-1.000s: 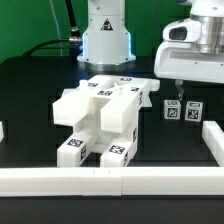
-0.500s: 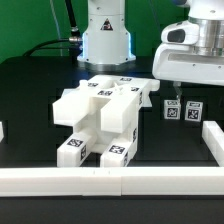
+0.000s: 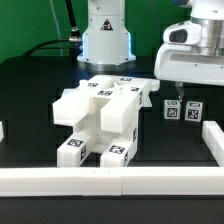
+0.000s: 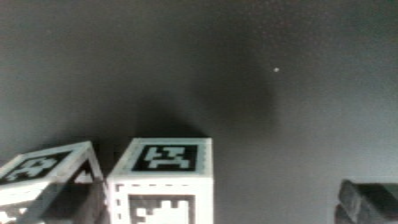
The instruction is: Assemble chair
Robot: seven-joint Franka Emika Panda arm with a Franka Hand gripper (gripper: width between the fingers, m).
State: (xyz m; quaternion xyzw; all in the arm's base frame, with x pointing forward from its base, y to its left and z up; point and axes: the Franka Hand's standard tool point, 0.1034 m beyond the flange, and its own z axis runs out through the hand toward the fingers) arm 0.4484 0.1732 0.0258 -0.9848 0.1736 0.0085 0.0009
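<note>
The partly built chair point(image 3: 100, 115) stood on the black counter point(image 3: 30, 95) well to one side of the pincer point(image 3: 177, 89), on the exterior view's left of it, its tagged feet pointing away from the robot base point(image 3: 105, 35). Much closer, one loose leg block point(image 3: 171, 110) lay almost straight below the pincer, and the other leg block point(image 3: 191, 112) sat just beside it, on the side toward the chair; whether the two touched could not be told. The pincer hung above them with its fingers spread wide, pinching nothing. The wrist view caught both tagged tops only partly, with bare counter filling most of it, so the pincer was probably not yet centred over either block. That looked like the main risk: a straight descent could land a finger on top of a block, or push one finger into the narrow space between the pair and shove the neighbour aside. An off-centre squeeze could also twist the chosen block, leaving it skewed for fitting to the chair. Beyond the blocks, the white border rail point(image 3: 214, 145) ran close, so a nudged piece could end up jammed against it.
</note>
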